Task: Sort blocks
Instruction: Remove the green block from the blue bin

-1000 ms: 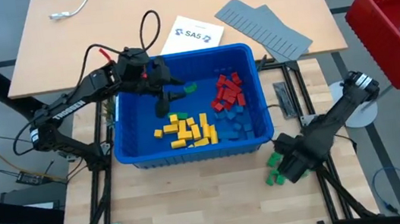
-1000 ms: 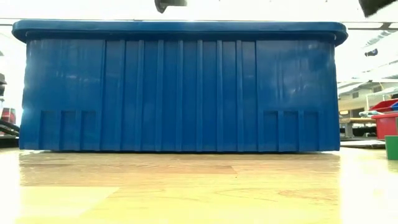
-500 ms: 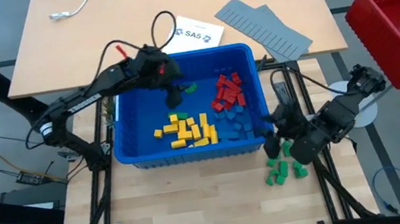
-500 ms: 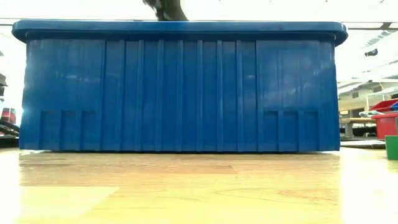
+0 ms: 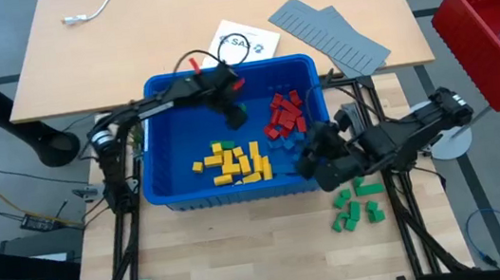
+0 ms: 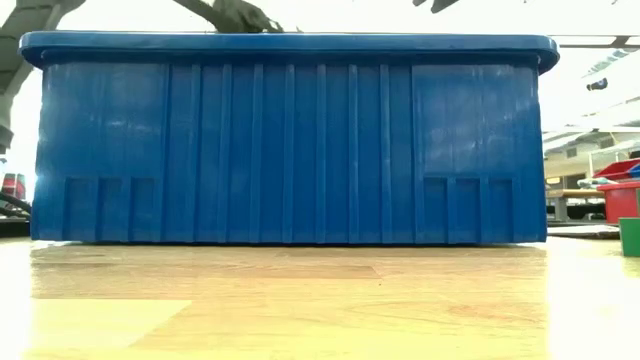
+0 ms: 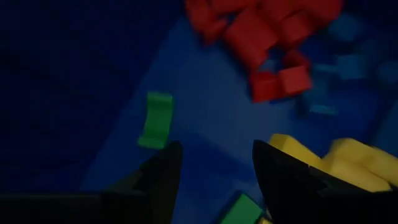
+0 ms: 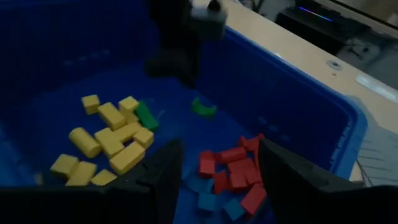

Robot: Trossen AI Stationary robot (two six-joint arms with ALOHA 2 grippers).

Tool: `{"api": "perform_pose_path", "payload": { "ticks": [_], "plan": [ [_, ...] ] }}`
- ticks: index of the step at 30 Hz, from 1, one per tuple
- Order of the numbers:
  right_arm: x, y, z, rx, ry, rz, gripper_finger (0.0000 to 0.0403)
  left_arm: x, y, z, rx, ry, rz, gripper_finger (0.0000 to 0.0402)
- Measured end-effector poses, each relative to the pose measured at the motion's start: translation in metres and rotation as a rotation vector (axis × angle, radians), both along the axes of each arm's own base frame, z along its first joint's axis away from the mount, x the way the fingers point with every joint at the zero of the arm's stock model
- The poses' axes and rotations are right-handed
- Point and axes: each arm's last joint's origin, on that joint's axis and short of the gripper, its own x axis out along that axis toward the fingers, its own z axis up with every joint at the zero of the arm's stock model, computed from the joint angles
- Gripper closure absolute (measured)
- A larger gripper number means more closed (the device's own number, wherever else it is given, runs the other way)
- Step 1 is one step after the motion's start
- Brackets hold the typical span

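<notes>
- The small plastic rectangular blocks are mostly grouped by colour inside the deep blue plastic bin (image 5: 152,185): a yellow cluster (image 5: 232,162) near the front wall, a red cluster (image 5: 283,114) toward the back right, and blue blocks (image 5: 298,156) in front of the red.
- A pile of green blocks (image 5: 354,205) lies on the wooden table (image 5: 236,256) just outside the bin's front right corner — that colour looks largely cleared out.
- Judging by this, the sort is well along; stray green blocks remain in the bin, one (image 7: 155,119) on the bare floor, another (image 8: 145,115) touching the yellow cluster.
- The left gripper (image 7: 211,165) reaches down over the bin's back middle, fingers apart and empty, just short of the stray green block.
- The right gripper (image 8: 214,165) hovers over the bin's front right wall — fingers apart, holding nothing, pointed inward.
</notes>
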Motion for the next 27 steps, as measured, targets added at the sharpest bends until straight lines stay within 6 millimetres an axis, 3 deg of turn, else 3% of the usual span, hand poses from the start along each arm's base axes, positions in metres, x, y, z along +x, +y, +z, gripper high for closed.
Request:
{"api": "perform_pose_path", "payload": {
  "ticks": [5, 12, 27],
  "plan": [
    [-0.003, -0.012, 0.004, 0.015, -0.024, -0.050, 0.0213, 0.006, 0.019, -0.040, -0.091, 0.070, 0.125, 0.0195],
    [-0.002, -0.017, 0.004, 0.011, -0.014, -0.065, 0.0215, 0.004, 0.041, -0.073, -0.156, 0.109, 0.291, 0.0195],
    [-0.002, -0.016, -0.007, 0.028, 0.011, -0.064, 0.0220, 0.012, 0.053, -0.086, -0.077, 0.008, 0.473, 0.0195]
  ]
}}
